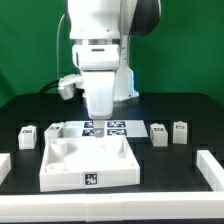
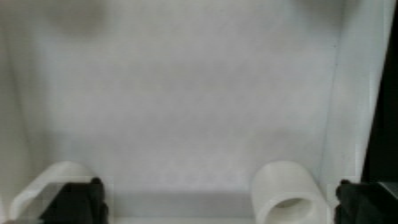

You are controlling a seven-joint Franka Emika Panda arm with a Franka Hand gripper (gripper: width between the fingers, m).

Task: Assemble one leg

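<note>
Exterior view: arm (image 1: 100, 40) upright, pincer (image 1: 98, 111) downward.

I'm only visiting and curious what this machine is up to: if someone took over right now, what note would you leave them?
The gripper is open and empty, looking down on the white panel.
The legs are four small tagged blocks on the table, two on the exterior view's left and two on its right. All sit apart from the panel.
Done: nothing fitted, no leg picked up.
Left: grasp one leg, carry it to a corner socket on the panel and fix it there.
</note>
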